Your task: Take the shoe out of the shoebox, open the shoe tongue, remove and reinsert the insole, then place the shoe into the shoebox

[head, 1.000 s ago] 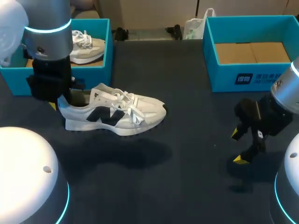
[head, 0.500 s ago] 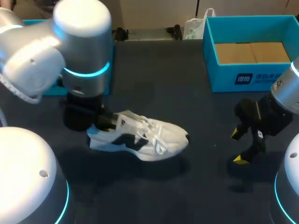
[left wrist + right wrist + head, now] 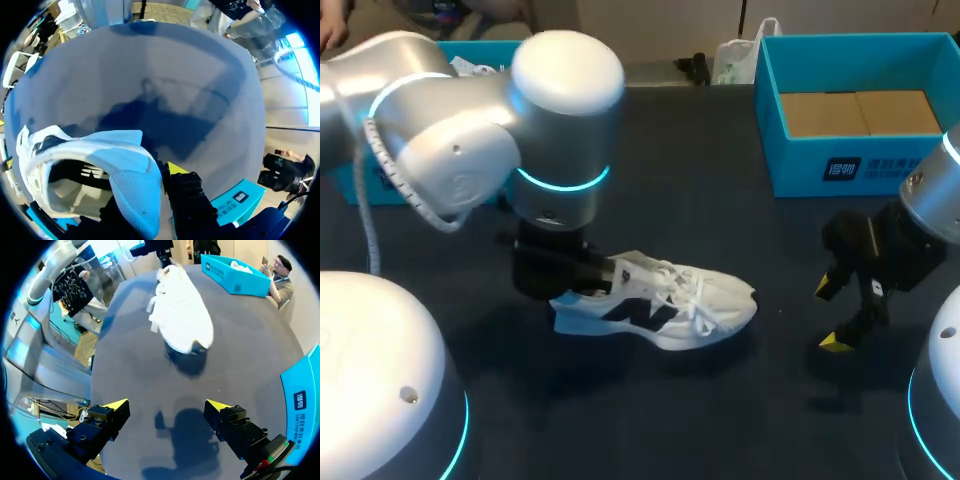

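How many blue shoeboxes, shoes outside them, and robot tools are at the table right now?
Shoeboxes: 2, left shoebox and right shoebox
Shoes outside them: 1, the shoe
Tools: 2, left tool and right tool
Total: 5

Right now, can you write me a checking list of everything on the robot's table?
Surface: dark table, no spills seen.
Job's things: white shoe held by its heel, apparently lifted off the table, toe toward the right arm. Left blue box mostly hidden behind the left arm. Right blue box holds only cardboard.
Clutter: nothing seen.
Grippers: left gripper shut on the shoe's heel; right gripper open, empty, above bare table.
Cables: pale ribbed cable looping beside the left arm.
Surroundings: nothing seen reaching over the table.
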{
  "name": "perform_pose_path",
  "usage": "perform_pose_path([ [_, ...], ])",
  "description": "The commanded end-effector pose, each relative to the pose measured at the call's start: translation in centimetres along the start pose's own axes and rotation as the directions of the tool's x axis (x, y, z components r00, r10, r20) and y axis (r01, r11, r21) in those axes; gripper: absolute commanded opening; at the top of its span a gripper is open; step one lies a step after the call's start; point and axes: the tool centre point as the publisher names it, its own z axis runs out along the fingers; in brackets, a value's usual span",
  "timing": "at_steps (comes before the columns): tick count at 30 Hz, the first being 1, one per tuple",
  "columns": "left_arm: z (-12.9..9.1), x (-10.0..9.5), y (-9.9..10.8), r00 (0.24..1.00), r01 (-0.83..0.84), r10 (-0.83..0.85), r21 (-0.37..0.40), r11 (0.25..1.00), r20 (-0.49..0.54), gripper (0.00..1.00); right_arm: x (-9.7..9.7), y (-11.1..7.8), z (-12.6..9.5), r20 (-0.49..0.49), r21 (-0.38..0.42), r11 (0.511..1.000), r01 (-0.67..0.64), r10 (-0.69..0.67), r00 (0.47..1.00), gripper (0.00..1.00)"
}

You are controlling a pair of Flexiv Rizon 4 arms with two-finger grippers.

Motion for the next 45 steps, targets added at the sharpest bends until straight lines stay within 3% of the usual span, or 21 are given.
perform_pose_path([
  [1,1.0,-2.3,0.5,0.998,0.026,-0.026,-0.002,1.0,-0.055,0.0,0.1,-0.1,0.0,0.003,0.0,1.0,0.0,0.0,1.0,1.0],
  [11,3.2,-4.0,0.5,0.997,0.059,-0.059,-0.007,0.998,-0.046,0.0,0.1,-0.1,0.0,0.003,0.0,1.0,0.0,0.0,1.0,1.0],
  [24,4.8,-5.5,-0.2,0.998,0.04,-0.041,-0.009,0.999,-0.045,0.0,0.1,-0.1,0.0,0.003,0.0,1.0,0.0,0.0,1.0,1.0],
  [35,5.3,-6.1,-0.2,1.0,0.017,-0.019,-0.055,0.998,-0.023,0.0,0.1,-0.1,0.0,0.003,0.0,1.0,0.0,0.0,1.0,1.0],
  [36,5.3,-6.1,-0.2,1.0,0.016,-0.018,-0.058,0.998,-0.023,0.18,0.1,-0.1,0.0,0.003,0.0,1.0,0.0,0.0,1.0,1.0],
  [37,5.3,-6.1,-0.2,1.0,0.013,-0.014,-0.057,0.998,-0.02,0.47,0.1,-0.1,0.0,0.003,0.0,1.0,0.0,0.0,1.0,1.0],
  [38,5.3,-6.1,-0.2,1.0,0.012,-0.013,-0.057,0.998,-0.019,0.97,0.1,-0.1,0.0,0.003,0.0,1.0,0.0,0.0,1.0,1.0],
  [45,3.6,-5.6,-0.3,0.999,0.002,0.0,-0.035,0.999,0.038,1.0,0.1,-0.1,0.0,0.003,0.0,1.0,0.0,0.0,1.0,1.0],
])
